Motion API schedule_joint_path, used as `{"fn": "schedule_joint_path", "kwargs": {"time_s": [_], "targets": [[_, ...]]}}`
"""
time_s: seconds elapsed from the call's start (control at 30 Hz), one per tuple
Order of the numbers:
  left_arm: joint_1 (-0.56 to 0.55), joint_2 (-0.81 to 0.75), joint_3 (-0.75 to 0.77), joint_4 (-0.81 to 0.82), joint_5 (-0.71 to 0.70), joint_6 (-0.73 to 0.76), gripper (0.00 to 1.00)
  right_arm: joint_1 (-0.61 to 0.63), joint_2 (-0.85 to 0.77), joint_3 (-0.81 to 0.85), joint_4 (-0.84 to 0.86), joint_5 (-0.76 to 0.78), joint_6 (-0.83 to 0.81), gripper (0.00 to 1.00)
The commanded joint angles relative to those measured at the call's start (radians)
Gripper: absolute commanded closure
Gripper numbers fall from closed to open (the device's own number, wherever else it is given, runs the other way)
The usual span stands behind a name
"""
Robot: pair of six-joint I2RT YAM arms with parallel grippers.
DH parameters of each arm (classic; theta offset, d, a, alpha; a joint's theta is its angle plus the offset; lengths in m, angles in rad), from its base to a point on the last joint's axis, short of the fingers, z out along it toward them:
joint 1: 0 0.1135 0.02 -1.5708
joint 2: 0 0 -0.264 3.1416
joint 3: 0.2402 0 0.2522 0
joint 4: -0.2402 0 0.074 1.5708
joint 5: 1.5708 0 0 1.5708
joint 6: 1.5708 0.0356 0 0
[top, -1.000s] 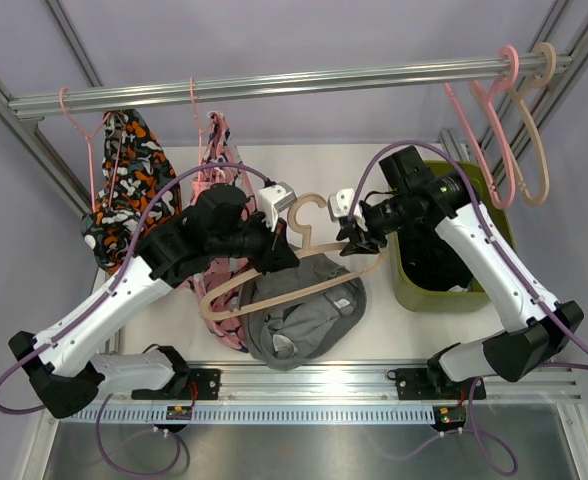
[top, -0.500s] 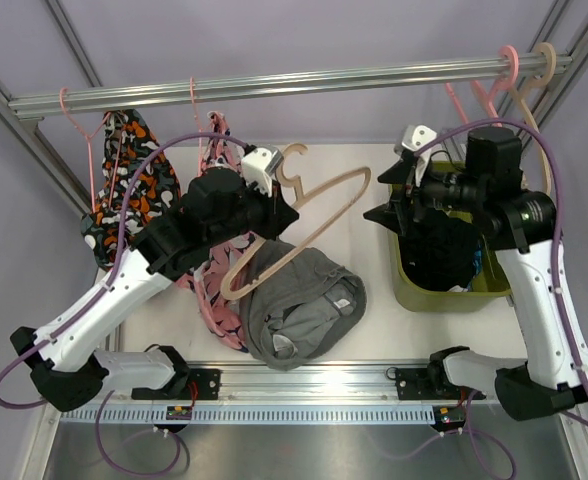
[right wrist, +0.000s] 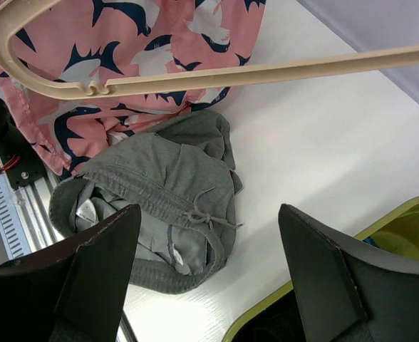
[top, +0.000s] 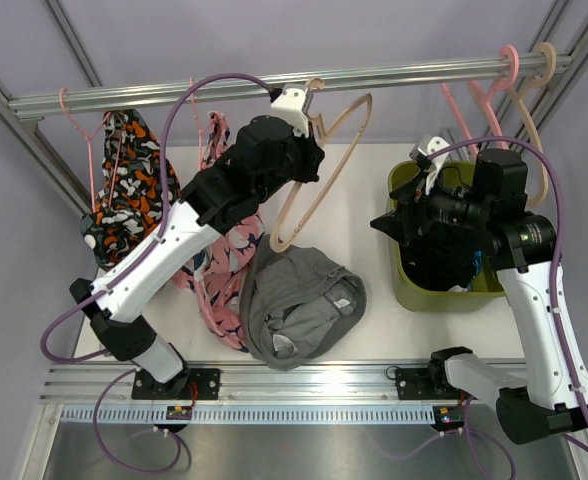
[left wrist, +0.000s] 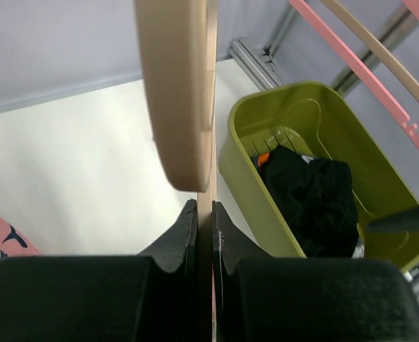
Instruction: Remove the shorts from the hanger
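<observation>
Far left, the patterned shorts (top: 124, 185) hang, not yet removed. Beside them the left tool (left wrist: 211, 214), pinched narrow on the bare beige hanger (left wrist: 177, 92), has lifted it to the rail (top: 174, 92). The grey shorts (top: 299, 305) lie freed on the worktop (top: 374, 180). The right tool (right wrist: 209, 214) has let go and gapes wide by the bin (top: 399, 285).

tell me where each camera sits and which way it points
Top external: above and behind the bases, looking down on left arm, right arm, table.
Left wrist: along its shut fingers gripping the beige hanger, toward the green bin.
Right wrist: between its open fingers, down at the grey shorts.
Both wrists see the hanger.
</observation>
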Motion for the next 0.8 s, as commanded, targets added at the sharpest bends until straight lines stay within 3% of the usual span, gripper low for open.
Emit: {"fn": "schedule_joint_path", "kwargs": {"time_s": [0.0,0.27,0.77], "targets": [[-0.004,0.051,0.140,0.026,-0.115,-0.006,1.00,-0.010,-0.031,-0.018,0.068,-0.001,0.053,0.13],[-0.004,0.135,0.213,0.032,-0.196,0.001,1.00,-0.024,-0.043,-0.042,0.086,-0.013,0.073,0.13],[0.038,0.235,0.264,0.015,-0.201,-0.003,1.00,-0.033,-0.063,-0.065,0.097,-0.019,0.087,0.13]]}}
